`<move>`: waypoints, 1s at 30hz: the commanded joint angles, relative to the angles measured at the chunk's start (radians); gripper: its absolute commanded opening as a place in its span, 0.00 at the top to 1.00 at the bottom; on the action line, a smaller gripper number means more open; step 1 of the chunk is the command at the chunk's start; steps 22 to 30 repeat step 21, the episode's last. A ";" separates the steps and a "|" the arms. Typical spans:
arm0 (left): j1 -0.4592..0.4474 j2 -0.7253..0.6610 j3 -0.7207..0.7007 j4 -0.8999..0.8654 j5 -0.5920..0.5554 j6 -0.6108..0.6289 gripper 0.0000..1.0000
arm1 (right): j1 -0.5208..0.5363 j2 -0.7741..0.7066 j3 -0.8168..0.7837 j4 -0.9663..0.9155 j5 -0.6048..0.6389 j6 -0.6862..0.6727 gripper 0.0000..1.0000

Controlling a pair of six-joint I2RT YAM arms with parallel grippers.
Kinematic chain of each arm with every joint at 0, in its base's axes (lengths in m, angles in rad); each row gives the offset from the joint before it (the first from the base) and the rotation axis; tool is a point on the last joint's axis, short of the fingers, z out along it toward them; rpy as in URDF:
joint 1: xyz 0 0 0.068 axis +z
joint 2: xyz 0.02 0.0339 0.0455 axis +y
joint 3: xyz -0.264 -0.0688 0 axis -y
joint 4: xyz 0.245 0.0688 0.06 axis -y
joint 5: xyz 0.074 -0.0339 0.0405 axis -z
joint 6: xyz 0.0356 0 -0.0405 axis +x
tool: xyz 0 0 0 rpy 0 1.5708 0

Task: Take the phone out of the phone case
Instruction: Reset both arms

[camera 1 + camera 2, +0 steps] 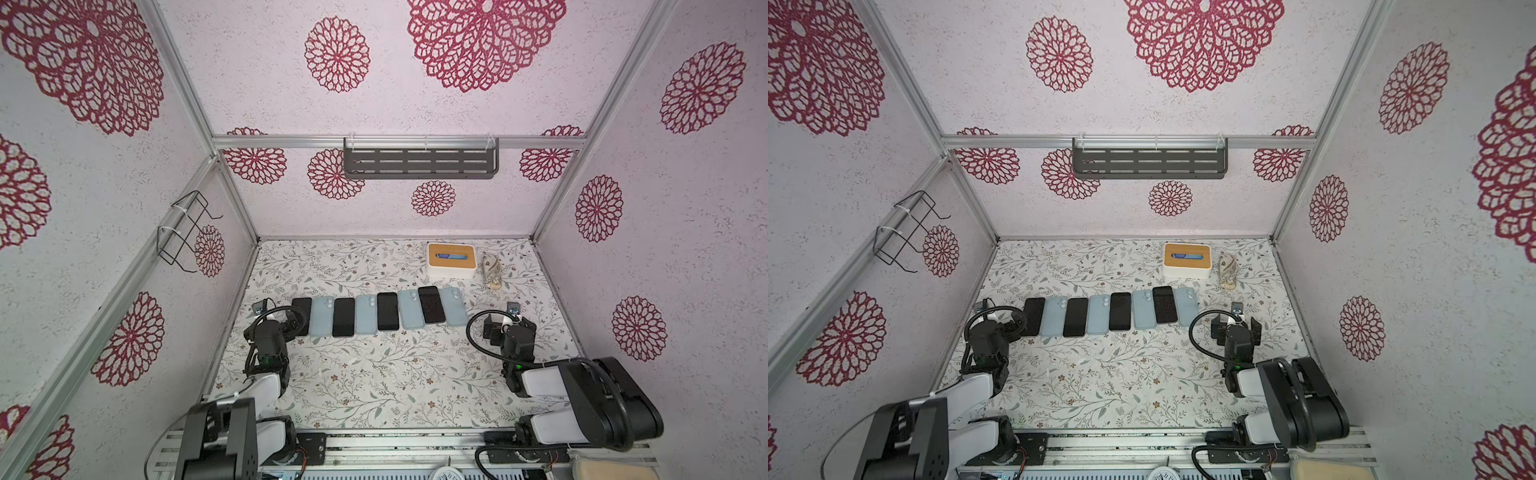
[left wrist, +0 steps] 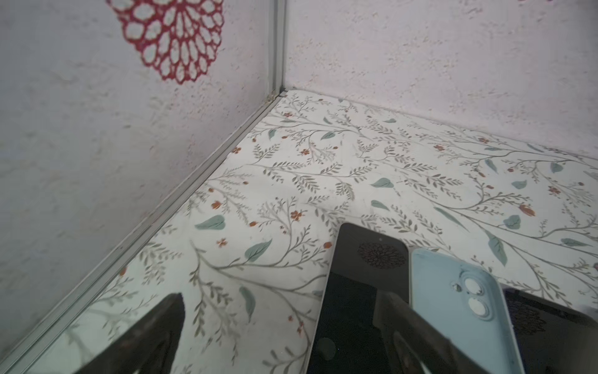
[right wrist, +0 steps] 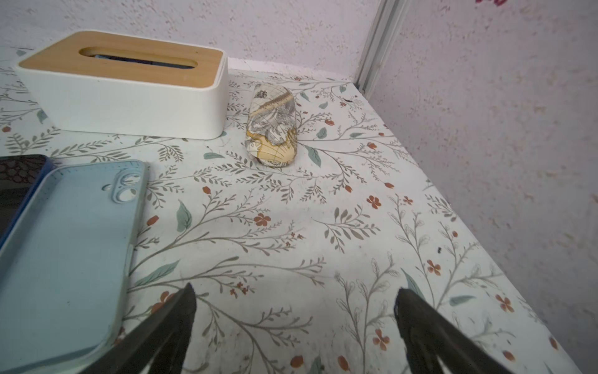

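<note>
Left gripper [image 2: 280, 301], jaws spread, has 1 finger [image 2: 414, 327] over the end black phone [image 2: 349, 307]; its long axis runs fore-aft. Right gripper [image 3: 296, 291], jaws spread, is over bare table right of a light blue case [image 3: 64, 259].

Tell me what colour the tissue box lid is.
The lid is light wood brown, over a white box; clearest in the right wrist view.
</note>
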 commanded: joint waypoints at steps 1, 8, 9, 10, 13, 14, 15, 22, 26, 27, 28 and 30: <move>0.007 0.202 0.057 0.360 0.126 0.090 0.03 | -0.090 0.048 0.013 0.244 -0.111 0.017 0.01; 0.038 0.278 0.143 0.283 0.131 0.057 0.03 | -0.151 0.068 0.091 0.109 -0.194 0.057 0.01; 0.045 0.268 0.165 0.216 0.119 0.043 0.03 | -0.149 0.067 0.084 0.121 -0.179 0.059 0.01; 0.053 0.263 0.186 0.159 0.132 0.032 0.03 | -0.145 0.069 0.076 0.146 -0.166 0.061 0.01; 0.059 0.270 0.173 0.204 0.148 0.035 0.03 | -0.108 0.070 0.060 0.178 -0.079 0.046 0.01; 0.060 0.267 0.174 0.194 0.149 0.034 0.03 | -0.105 0.074 0.062 0.177 -0.068 0.045 0.01; 0.061 0.272 0.172 0.209 0.154 0.033 0.03 | -0.105 0.078 0.070 0.164 -0.055 0.050 0.01; 0.061 0.270 0.162 0.226 0.153 0.031 0.03 | -0.125 0.069 0.071 0.153 -0.049 0.079 0.01; 0.061 0.270 0.162 0.226 0.153 0.031 0.03 | -0.125 0.069 0.071 0.153 -0.049 0.079 0.01; 0.061 0.270 0.162 0.226 0.153 0.031 0.03 | -0.125 0.069 0.071 0.153 -0.049 0.079 0.01; 0.061 0.270 0.162 0.226 0.153 0.031 0.03 | -0.125 0.069 0.071 0.153 -0.049 0.079 0.01; 0.061 0.270 0.162 0.226 0.153 0.031 0.03 | -0.125 0.069 0.071 0.153 -0.049 0.079 0.01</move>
